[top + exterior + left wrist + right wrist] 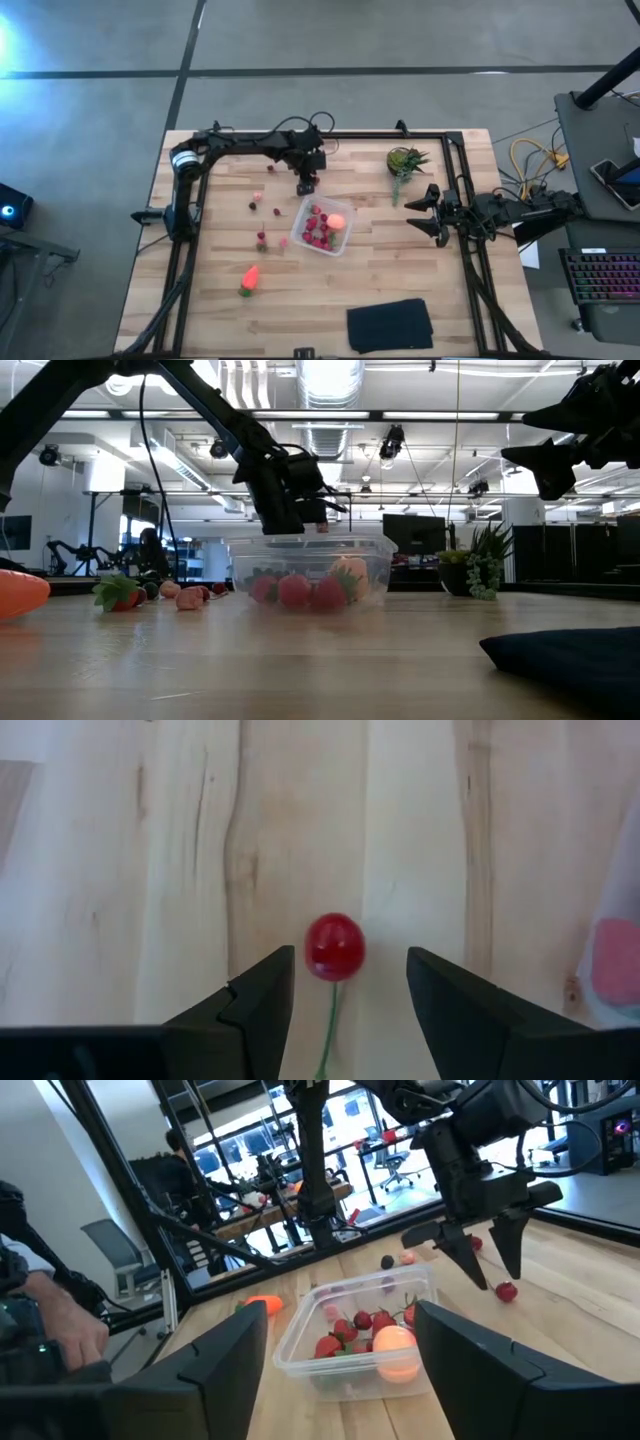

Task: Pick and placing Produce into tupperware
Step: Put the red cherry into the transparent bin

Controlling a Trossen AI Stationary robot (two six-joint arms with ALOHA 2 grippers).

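The wooden table (200,300) fills the middle of the high view, with a flat black cloth (390,325) at its lower right and a spiky green plant (405,160) at upper right. Near the centre sits the tupperware (322,228), already holding several red berries and the round orange-red fruit (337,222). The carrot-like piece (249,279) lies at lower left of the box, and a few loose berries (262,238) are scattered to its left. Just above the box the left gripper (305,186) hangs over a single cherry (334,946); in the left wrist view its jaws stand partly open, one on each side of the cherry and clear of it, gripping nothing. To do this pick well, I judge it should descend straight, keep the cherry centred, close gently on the round body rather than the thin green stem, then lift clear of the rim. The right gripper (430,212) waits at the right of the high view, jaws wide and empty.
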